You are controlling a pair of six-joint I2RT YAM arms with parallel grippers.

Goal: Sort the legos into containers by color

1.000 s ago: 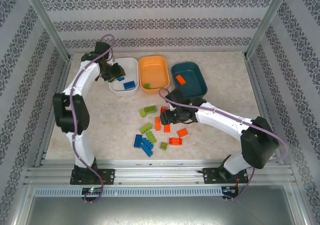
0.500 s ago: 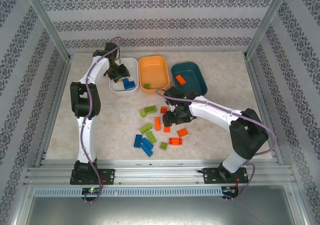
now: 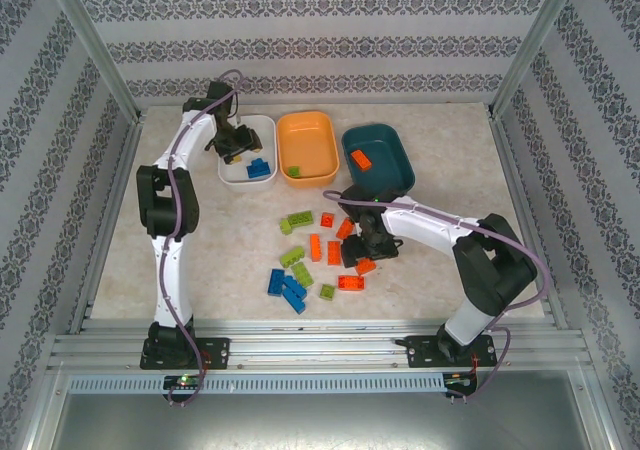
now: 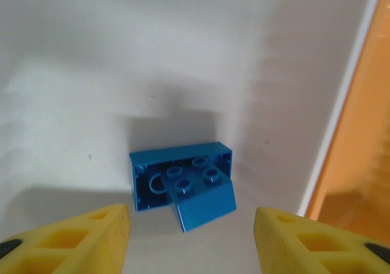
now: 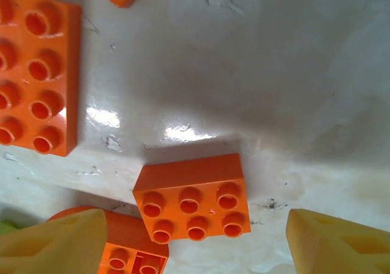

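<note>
My left gripper (image 3: 232, 142) hangs open over the white tub (image 3: 235, 176). Nothing is between its yellow fingers (image 4: 67, 237). Below it a small blue brick (image 4: 204, 201) leans on an upturned oblong blue brick (image 4: 152, 179); from above the pair shows as blue bricks (image 3: 259, 168). My right gripper (image 3: 362, 250) is low over the table, open, its fingers either side of an orange brick (image 5: 194, 204) without touching it. The orange tub (image 3: 312, 138) holds a green brick (image 3: 293, 171). An orange brick (image 3: 361, 159) lies in the teal tub (image 3: 392, 167).
Loose bricks lie mid-table: green ones (image 3: 297, 220), blue ones (image 3: 285, 287) and orange ones (image 3: 324, 249). An oblong orange brick (image 5: 36, 106) and an upturned orange one (image 5: 131, 252) lie close to my right fingers. Metal frame rails border the table.
My left gripper has opened and the small blue brick now rests in the white tub. My right gripper has moved right and nearer over an orange brick, opening wider.
</note>
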